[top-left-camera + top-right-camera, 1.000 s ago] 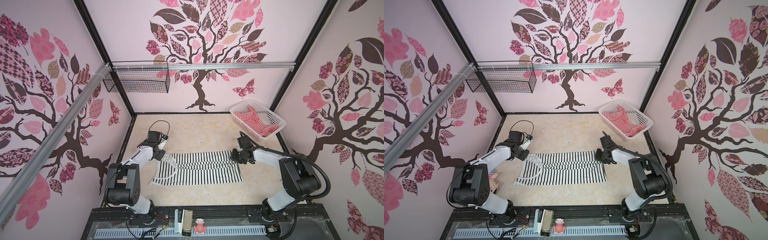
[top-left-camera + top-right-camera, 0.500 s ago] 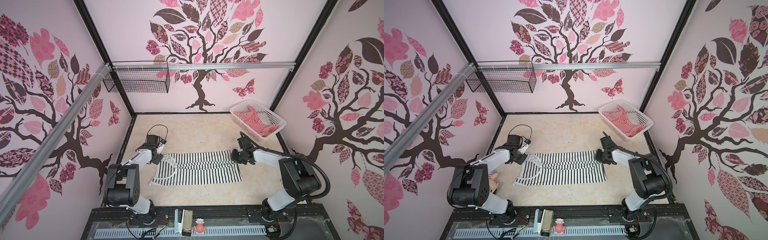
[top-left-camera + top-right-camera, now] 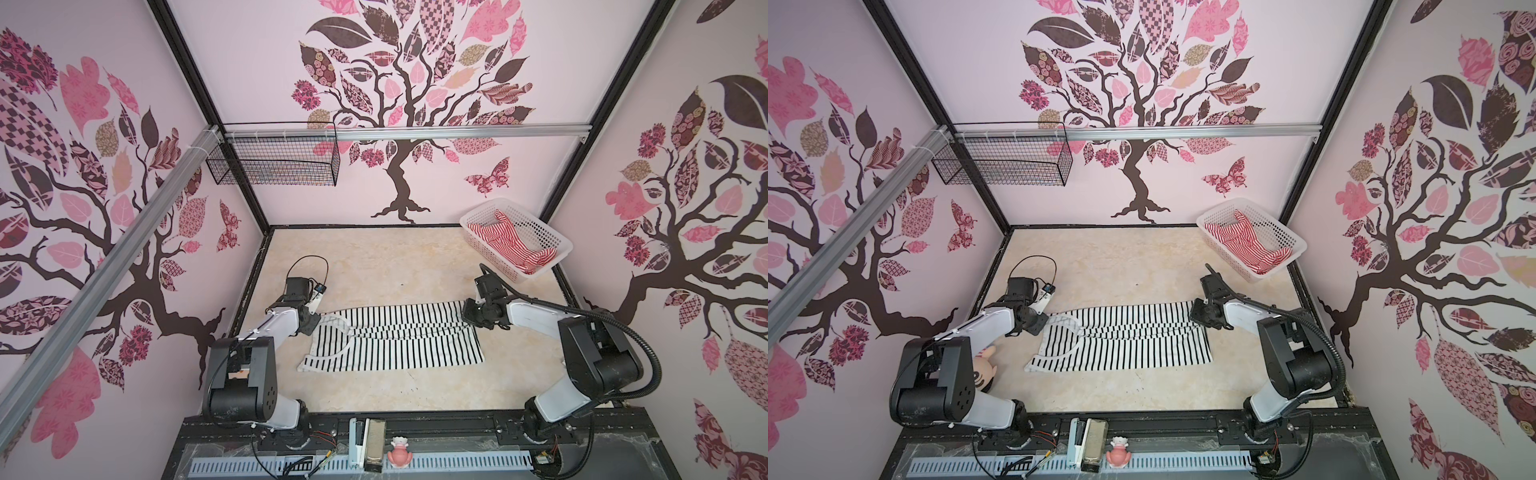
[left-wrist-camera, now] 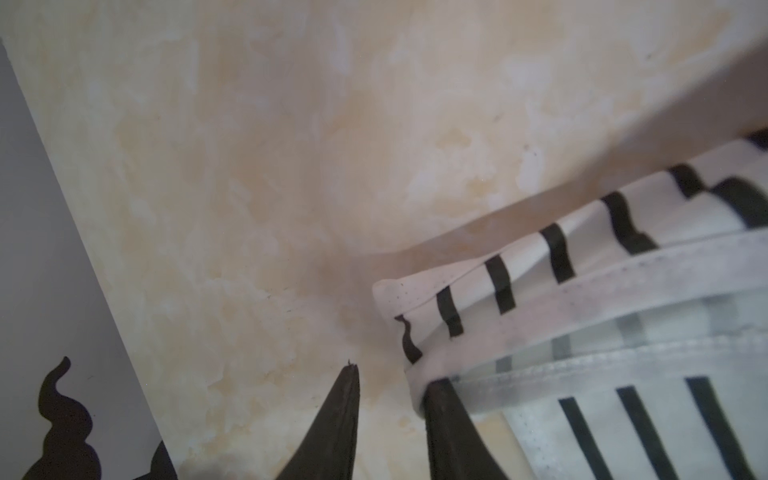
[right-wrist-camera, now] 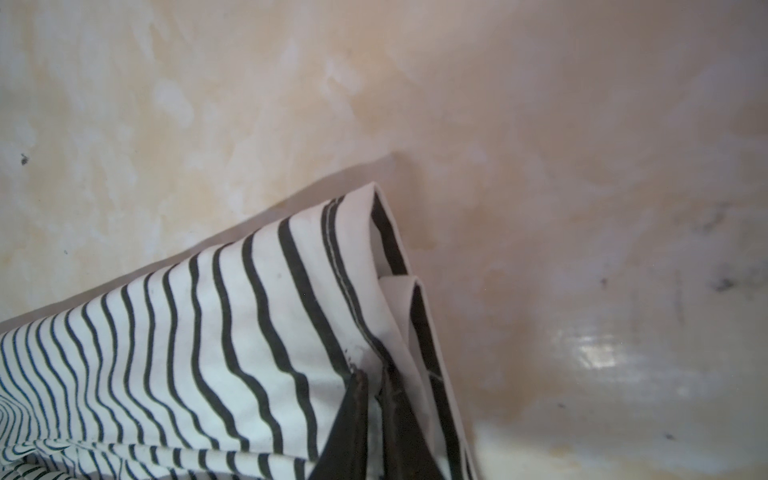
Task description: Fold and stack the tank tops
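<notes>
Left wrist view puts the left gripper (image 4: 392, 374) at the shoulder strap of the black-and-white tank top (image 4: 582, 291). Its 2 fingers stand apart with bare table (image 4: 291, 166) between them, and 1 fingertip touches the strap's folded edge without pinching it. Over the last second this gripper has come down from a spot beyond the strap to the strap itself, at the end of the garment far from the white basket (image 3: 536, 235). The right gripper (image 5: 374, 384) has not shifted. In the right wrist view it is clenched on the hem corner, cloth bunched between its tips, at the end nearest the basket.

I judge that the first fold is about to begin: 1 end of the back edge is held, while the other is lined up but not yet caught.

Both top views show the top lying flat on the table in front of the basket, toward the arm bases. Its long axis runs across the table, with the hem pointing to the basket's side and the straps and neckline away from it. The red-and-white tank top (image 3: 505, 243) lies crumpled inside the basket.
</notes>
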Controlling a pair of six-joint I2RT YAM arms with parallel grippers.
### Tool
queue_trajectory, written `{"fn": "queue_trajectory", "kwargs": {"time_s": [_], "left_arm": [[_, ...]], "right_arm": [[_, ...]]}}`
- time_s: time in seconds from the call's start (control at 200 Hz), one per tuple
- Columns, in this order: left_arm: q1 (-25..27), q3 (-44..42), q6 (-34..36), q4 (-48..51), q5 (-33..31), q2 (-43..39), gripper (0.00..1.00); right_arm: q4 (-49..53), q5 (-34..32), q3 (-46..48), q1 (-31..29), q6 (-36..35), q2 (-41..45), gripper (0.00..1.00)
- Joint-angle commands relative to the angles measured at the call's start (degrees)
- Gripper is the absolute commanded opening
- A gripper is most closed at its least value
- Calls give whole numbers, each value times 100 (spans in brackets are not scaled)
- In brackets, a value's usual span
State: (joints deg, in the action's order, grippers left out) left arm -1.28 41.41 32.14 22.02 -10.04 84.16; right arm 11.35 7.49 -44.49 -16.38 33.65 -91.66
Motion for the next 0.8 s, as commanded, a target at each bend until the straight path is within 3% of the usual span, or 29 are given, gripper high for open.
{"fn": "queue_trajectory", "kwargs": {"time_s": [0.0, 0.21, 0.35, 0.52, 0.58, 0.625, 0.795], "left_arm": [[-48, -169, 65, -85, -37, -23, 35], [-48, -155, 4, 86, -56, -223, 37], [-48, 19, -183, 460, 27, -596, 40], [-48, 536, -371, 1355, 811, -603, 42], [-48, 720, -440, 1613, 1167, -598, 51], [-48, 856, -460, 1767, 1439, -581, 59], [35, 1262, -717, 1863, 2177, -430, 61]], "right_arm": [[786, -176, 256, -13, 36, -36, 14], [614, 488, 411, -75, -38, 709, 22], [787, 560, 309, -162, -1, 1232, 31], [886, 614, 112, -198, 29, 1359, 37], [887, 615, 75, -199, 23, 1276, 37], [848, 618, 79, -194, 30, 1191, 36], [638, 699, 107, -216, 96, 927, 31]]}}
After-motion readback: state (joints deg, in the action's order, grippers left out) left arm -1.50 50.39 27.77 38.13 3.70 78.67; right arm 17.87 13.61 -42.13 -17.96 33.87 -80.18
